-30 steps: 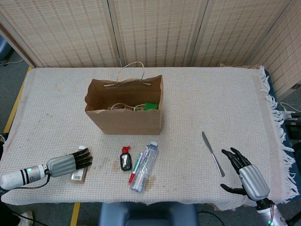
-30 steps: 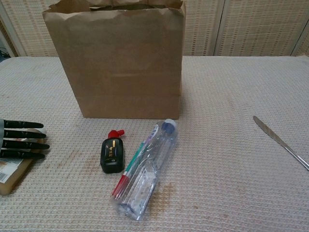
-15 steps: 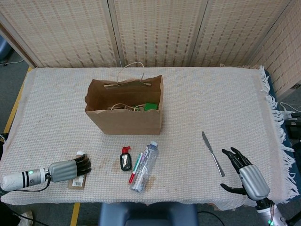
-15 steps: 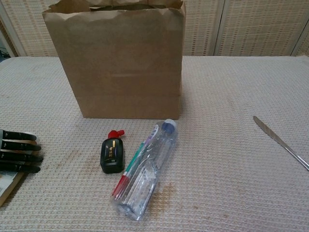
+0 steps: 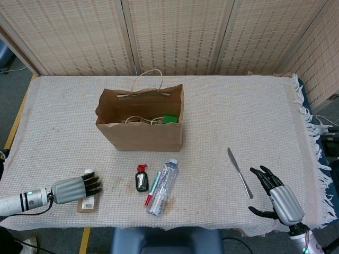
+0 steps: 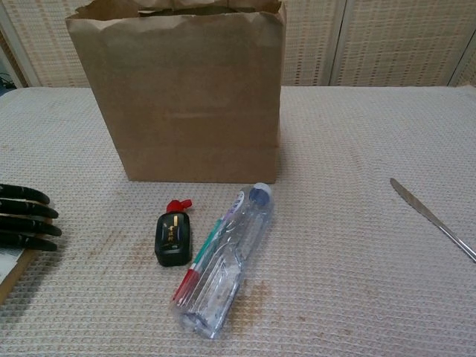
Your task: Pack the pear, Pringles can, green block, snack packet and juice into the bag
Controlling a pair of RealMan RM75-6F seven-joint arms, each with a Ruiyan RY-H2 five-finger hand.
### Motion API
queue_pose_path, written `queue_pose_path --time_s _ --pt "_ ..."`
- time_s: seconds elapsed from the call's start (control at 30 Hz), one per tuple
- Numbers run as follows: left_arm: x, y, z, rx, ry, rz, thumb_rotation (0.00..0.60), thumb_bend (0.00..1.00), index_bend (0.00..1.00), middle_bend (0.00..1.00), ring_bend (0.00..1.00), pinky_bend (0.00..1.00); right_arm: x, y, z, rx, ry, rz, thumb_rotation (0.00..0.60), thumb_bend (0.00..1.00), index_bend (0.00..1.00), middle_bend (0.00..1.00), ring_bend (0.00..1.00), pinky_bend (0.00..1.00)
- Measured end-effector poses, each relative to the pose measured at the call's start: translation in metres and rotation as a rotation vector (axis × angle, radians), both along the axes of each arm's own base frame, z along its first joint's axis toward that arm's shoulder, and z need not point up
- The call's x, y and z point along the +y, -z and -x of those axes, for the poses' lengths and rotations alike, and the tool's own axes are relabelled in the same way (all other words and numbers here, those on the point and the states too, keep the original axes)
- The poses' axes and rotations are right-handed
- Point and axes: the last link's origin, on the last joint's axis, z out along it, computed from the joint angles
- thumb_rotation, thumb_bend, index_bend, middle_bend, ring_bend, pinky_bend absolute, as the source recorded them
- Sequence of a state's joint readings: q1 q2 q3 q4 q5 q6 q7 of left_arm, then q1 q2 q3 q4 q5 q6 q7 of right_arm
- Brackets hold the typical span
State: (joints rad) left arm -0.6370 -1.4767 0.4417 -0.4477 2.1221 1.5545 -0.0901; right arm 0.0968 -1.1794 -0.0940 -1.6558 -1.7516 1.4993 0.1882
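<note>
The brown paper bag stands open at the table's middle, and the green block shows inside it by the right wall. In the chest view the bag fills the upper middle. At the front left lies a small brown juice carton with a white cap. My left hand holds it with its fingers closed around it. A sliver of the carton shows under them. My right hand rests open at the front right with nothing in it.
In front of the bag lie a small black bottle with a red cap, a red and green pen and a clear plastic bottle. A table knife lies left of my right hand. The tablecloth's fringe hangs off the right edge.
My left hand has drawn back to the left and toward the table's front edge, and the carton in its grip has moved a little the same way. The right hand has not moved.
</note>
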Motion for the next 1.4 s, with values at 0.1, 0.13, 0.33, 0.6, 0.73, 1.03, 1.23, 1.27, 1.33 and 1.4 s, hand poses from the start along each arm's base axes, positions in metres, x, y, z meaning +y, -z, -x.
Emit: queue_pose_path --time_s 0.1,0.13,0.33,0.6,0.73,1.03,1.23,1.27,1.33,1.4 --pt "0.001 -0.006 0.000 -0.037 -0.035 -0.030 0.600 0.82 0.73 0.78 0.73 0.85 0.000 0.000 0.000 0.000 0.001 0.001 0.600 0.01 0.02 0.12 0.02 0.19" --pt "0.002 -0.008 -0.001 -0.052 -0.048 -0.043 0.600 0.82 0.73 0.78 0.73 0.85 0.000 0.000 0.000 0.000 0.001 0.000 0.600 0.01 0.02 0.12 0.02 0.19" --pt "0.017 -0.027 -0.007 -0.209 -0.146 -0.197 0.600 0.82 0.73 0.78 0.73 0.85 0.000 0.000 0.000 0.002 0.002 0.001 0.600 0.01 0.02 0.12 0.02 0.19" --pt "0.061 -0.078 -0.035 -0.722 -0.363 -0.504 0.600 0.82 0.73 0.78 0.73 0.85 0.000 0.001 0.000 0.007 0.002 0.003 0.600 0.01 0.02 0.12 0.02 0.19" --pt "0.073 -0.094 -0.056 -1.005 -0.466 -0.553 0.600 0.82 0.73 0.78 0.73 0.84 0.000 0.001 0.000 0.008 0.001 0.001 0.600 0.01 0.02 0.12 0.02 0.19" --pt "0.078 -0.114 -0.134 -1.558 -0.711 -0.413 0.600 0.82 0.73 0.78 0.73 0.84 0.001 0.001 0.000 0.004 0.000 -0.006 0.600 0.02 0.02 0.12 0.02 0.19" --pt "0.075 -0.119 -0.197 -1.647 -0.780 -0.275 0.600 0.82 0.73 0.78 0.73 0.84 0.001 0.000 0.000 0.000 -0.001 -0.009 0.600 0.01 0.02 0.12 0.02 0.19" --pt "0.075 -0.117 -0.204 -1.639 -0.784 -0.264 0.600 0.82 0.73 0.78 0.73 0.84 0.001 0.000 0.000 -0.001 0.000 -0.010 0.600 0.01 0.02 0.12 0.02 0.19" --pt "0.076 -0.111 -0.219 -1.613 -0.790 -0.241 0.600 0.82 0.73 0.78 0.73 0.84 0.001 0.000 0.000 -0.004 0.004 -0.015 0.600 0.01 0.02 0.12 0.02 0.19" --pt "0.077 -0.100 -0.232 -1.585 -0.799 -0.216 0.600 0.82 0.73 0.78 0.73 0.84 0.000 0.000 0.000 -0.004 0.007 -0.019 0.600 0.01 0.02 0.12 0.02 0.19"
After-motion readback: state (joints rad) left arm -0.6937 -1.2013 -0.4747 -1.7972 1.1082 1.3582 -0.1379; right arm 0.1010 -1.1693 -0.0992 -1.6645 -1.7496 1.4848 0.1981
